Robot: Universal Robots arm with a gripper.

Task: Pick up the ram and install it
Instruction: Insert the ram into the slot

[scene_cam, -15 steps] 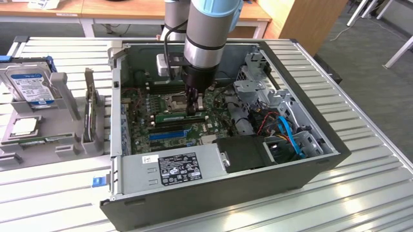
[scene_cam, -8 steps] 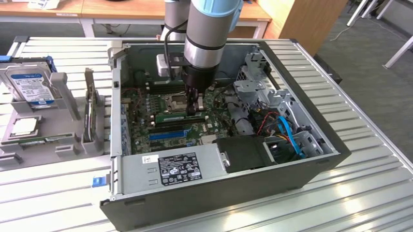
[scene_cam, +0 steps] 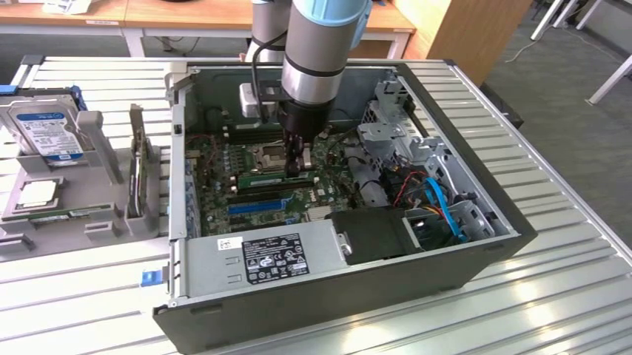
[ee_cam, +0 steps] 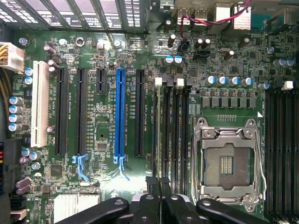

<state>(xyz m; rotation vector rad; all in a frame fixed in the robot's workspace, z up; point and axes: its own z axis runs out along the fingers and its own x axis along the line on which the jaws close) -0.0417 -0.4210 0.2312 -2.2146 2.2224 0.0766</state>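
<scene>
The gripper (scene_cam: 299,164) reaches down into the open case (scene_cam: 296,325) and is clenched on the ram (scene_cam: 262,180). The wrist view shows its black fingers (ee_cam: 152,183) pinched close together over a thin edge, and the exterior view shows the green stick running just under the fingertips.

The ram lies just beside the socket (ee_cam: 227,161), on the side facing the blue slot (ee_cam: 120,112). It lines up with the black slots (ee_cam: 182,140) between the socket and the blue slot. I cannot tell whether it has entered a slot or only rests above one. I also cannot tell whether the white clips (ee_cam: 180,83) at the far end of the slots are swung back.

The risks, as I judge them:

- **Tilt:** The fingers seem to hold the ram nearer one end than the middle. A push from there could drive that end in first and leave the stick tilted, with the other end riding high.
- **Misalignment:** If the edge is slightly off the slot line, or the notch is reversed, pressure would go into the slot wall and flex the board (ee_cam: 103,130) instead of seating the ram.
- **Slip:** The thin stick could slide up between the fingers under load.
- **Drift:** The socket is open and bare, so any sideways drift toward it could bring a finger onto its contacts, which would not survive that.
</scene>
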